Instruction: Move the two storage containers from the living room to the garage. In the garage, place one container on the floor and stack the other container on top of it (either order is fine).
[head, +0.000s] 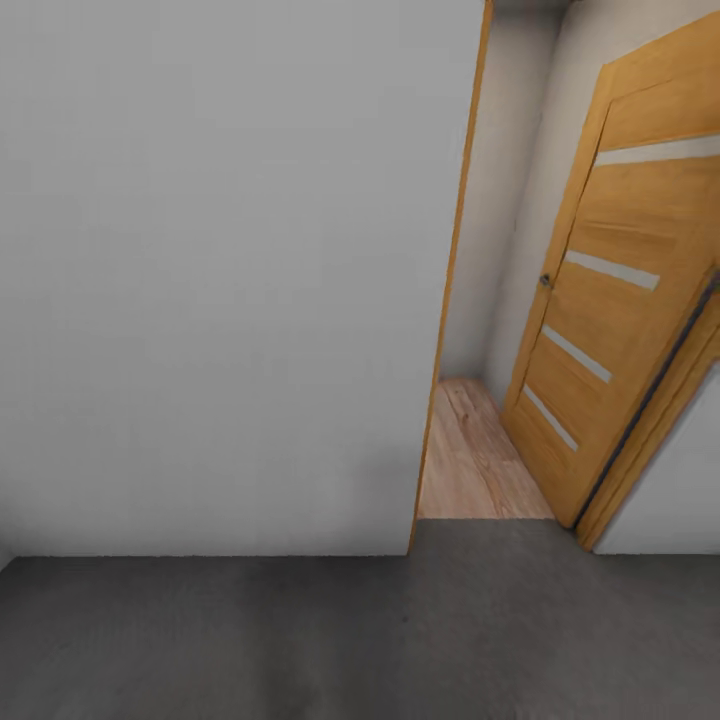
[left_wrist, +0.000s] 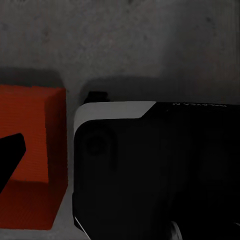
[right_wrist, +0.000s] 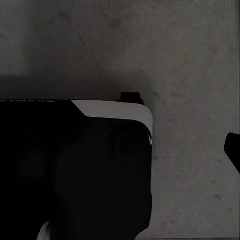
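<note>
A plain grey-white wall (head: 220, 280) is faced in the head view, with dark grey concrete floor (head: 360, 640) below it. To the right a wood-framed doorway is seen, giving onto light wood plank flooring (head: 475, 460), beside an open wooden door (head: 610, 300) with pale glass strips.

In the left wrist view an orange-red storage container (left_wrist: 32, 150) is seen resting on the concrete floor (left_wrist: 130, 45), just beside the robot's black-and-white base (left_wrist: 160, 170). Its long axis cannot be told, as it is cut off by the frame edge. A dark left fingertip (left_wrist: 10, 155) is seen before it.

In the right wrist view bare concrete (right_wrist: 150, 50) and the base (right_wrist: 75, 170) are shown, with a dark right fingertip (right_wrist: 234, 150) at the edge.

Whether either gripper is spread or closed cannot be told.
</note>
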